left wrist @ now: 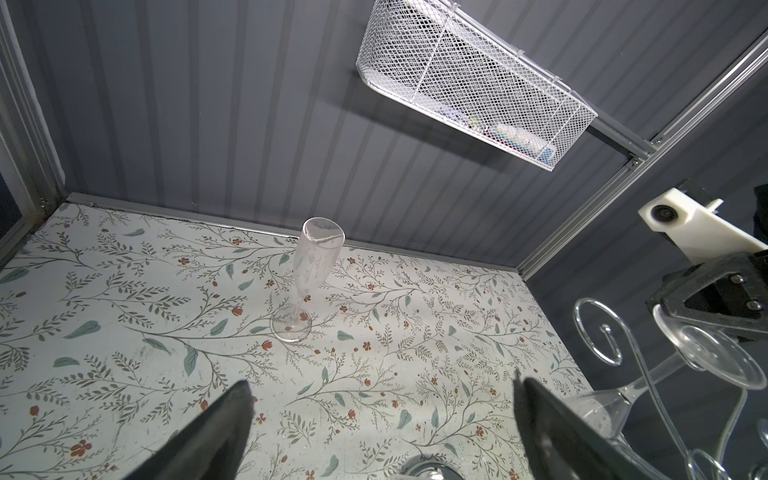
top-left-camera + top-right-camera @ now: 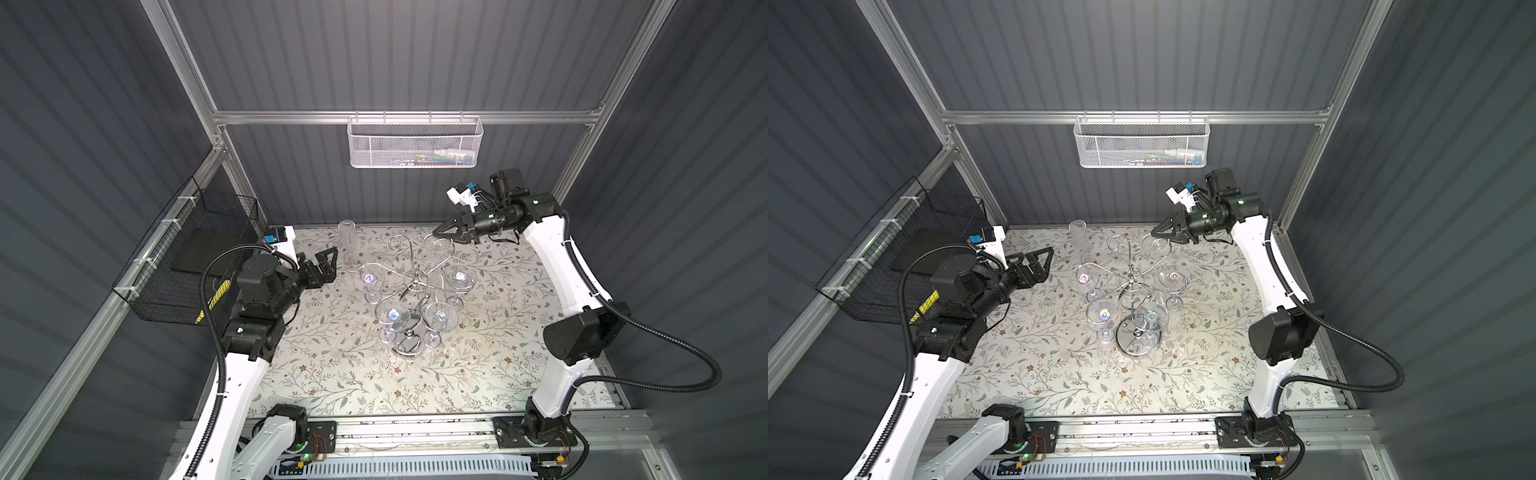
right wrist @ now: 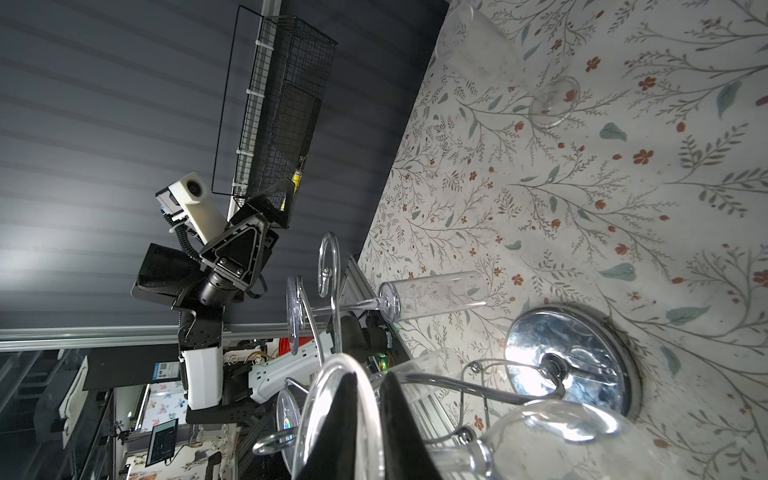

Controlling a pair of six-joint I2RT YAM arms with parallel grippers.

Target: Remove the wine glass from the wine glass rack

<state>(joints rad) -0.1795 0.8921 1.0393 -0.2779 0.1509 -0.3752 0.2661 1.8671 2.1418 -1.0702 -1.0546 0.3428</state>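
Amid grey walls (image 2: pixel 1121 54): floral tabletop (image 2: pixel 1038 374), rack (image 2: pixel 1124 334)

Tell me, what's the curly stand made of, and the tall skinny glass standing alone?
The wine glass rack looks like polished chromed metal: its round base mirrors the light. The tall flute is clear and see-through: glass or plastic, I can't tell; its slightly cloudy look hints at plastic.

White mesh basket (image 2: pixel 395 145) on back rail, black wire basket (image 2: pixel 166 303), floral tabletop (image 2: pixel 332 374)
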